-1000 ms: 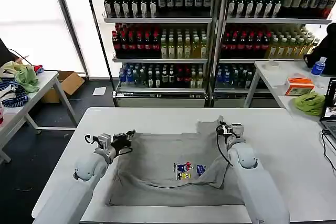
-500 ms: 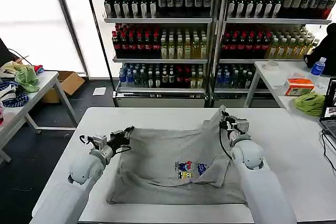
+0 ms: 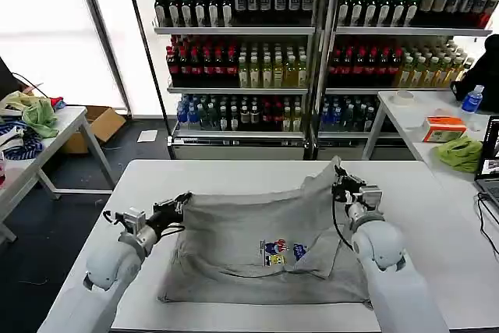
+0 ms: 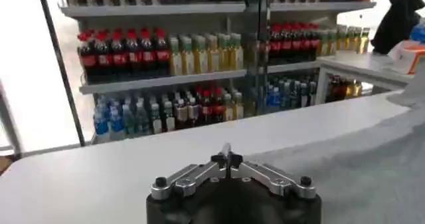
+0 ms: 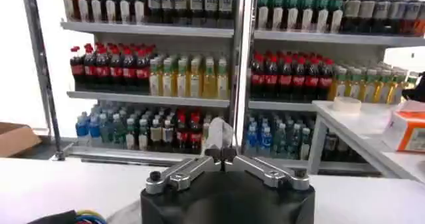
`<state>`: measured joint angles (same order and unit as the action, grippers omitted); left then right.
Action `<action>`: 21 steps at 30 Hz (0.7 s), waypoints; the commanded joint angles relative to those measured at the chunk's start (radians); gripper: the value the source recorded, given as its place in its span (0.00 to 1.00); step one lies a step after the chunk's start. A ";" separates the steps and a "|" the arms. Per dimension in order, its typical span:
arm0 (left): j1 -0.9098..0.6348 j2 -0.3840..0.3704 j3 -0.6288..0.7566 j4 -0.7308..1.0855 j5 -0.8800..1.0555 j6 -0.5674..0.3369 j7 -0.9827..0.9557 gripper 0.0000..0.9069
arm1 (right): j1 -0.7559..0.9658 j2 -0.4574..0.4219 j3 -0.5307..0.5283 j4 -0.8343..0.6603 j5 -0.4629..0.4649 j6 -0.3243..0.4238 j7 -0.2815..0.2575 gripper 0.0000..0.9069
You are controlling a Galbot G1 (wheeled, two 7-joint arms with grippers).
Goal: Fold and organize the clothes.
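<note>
A light grey shirt (image 3: 257, 243) with a small multicoloured chest print (image 3: 281, 252) lies on the white table (image 3: 234, 173). Its far edge is lifted and pulled taut between both grippers. My left gripper (image 3: 180, 203) is shut on the far left corner of the shirt. In the left wrist view that gripper (image 4: 226, 159) pinches a thin fold, and the grey cloth (image 4: 372, 169) runs off to one side. My right gripper (image 3: 341, 180) is shut on the far right corner, which is held higher. The right wrist view has a tuft of cloth (image 5: 219, 133) standing up from that gripper (image 5: 220, 153).
Shelves of bottled drinks (image 3: 312, 52) stand behind the table. A side table (image 3: 54, 126) on the left carries green cloth (image 3: 37, 115) and striped fabric (image 3: 19, 146). The right table (image 3: 405, 118) holds an orange box (image 3: 444, 128), green cloth (image 3: 460, 152) and a blue bottle (image 3: 472, 98).
Both grippers have drawn apart, the left one to the left and the right one to the right and up. The shirt's far edge is stretched wider and lifted.
</note>
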<state>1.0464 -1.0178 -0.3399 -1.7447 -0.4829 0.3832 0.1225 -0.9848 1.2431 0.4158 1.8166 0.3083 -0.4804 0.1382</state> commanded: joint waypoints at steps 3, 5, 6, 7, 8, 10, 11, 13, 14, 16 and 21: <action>0.153 0.015 -0.072 -0.098 0.024 -0.014 0.024 0.00 | -0.239 -0.004 0.023 0.207 -0.040 0.015 0.004 0.00; 0.168 0.016 -0.071 -0.106 0.031 -0.011 0.027 0.00 | -0.276 0.008 0.029 0.225 -0.048 0.019 0.013 0.00; 0.175 0.017 -0.071 -0.109 0.033 -0.008 0.026 0.00 | -0.286 0.011 0.031 0.226 -0.048 0.020 0.015 0.00; 0.179 0.018 -0.070 -0.110 0.035 -0.007 0.026 0.00 | -0.303 0.017 0.034 0.230 -0.049 0.022 0.019 0.00; 0.188 0.021 -0.069 -0.112 0.038 -0.002 0.024 0.00 | -0.328 0.021 0.036 0.232 -0.051 0.028 0.025 0.00; 0.197 0.021 -0.069 -0.110 0.037 0.004 0.023 0.00 | -0.358 0.023 0.035 0.237 -0.054 0.032 0.032 0.00; 0.202 0.020 -0.070 -0.104 0.038 0.005 0.023 0.00 | -0.379 0.024 0.035 0.242 -0.057 0.031 0.036 0.00; 0.209 0.020 -0.072 -0.102 0.039 0.014 0.020 0.00 | -0.399 0.025 0.035 0.249 -0.060 0.026 0.047 0.00; 0.216 0.022 -0.075 -0.102 0.039 0.018 0.020 0.00 | -0.412 0.024 0.036 0.255 -0.059 0.017 0.054 0.00; 0.223 0.025 -0.079 -0.103 0.039 0.023 0.020 0.00 | -0.425 0.020 0.039 0.264 -0.060 0.008 0.061 0.00; 0.236 0.030 -0.084 -0.101 0.044 0.023 0.023 0.00 | -0.468 0.002 0.031 0.274 -0.071 -0.001 0.076 0.00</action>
<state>1.2366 -0.9916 -0.4128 -1.8326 -0.4454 0.3991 0.1434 -1.3332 1.2500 0.4471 2.0460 0.2514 -0.4734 0.1948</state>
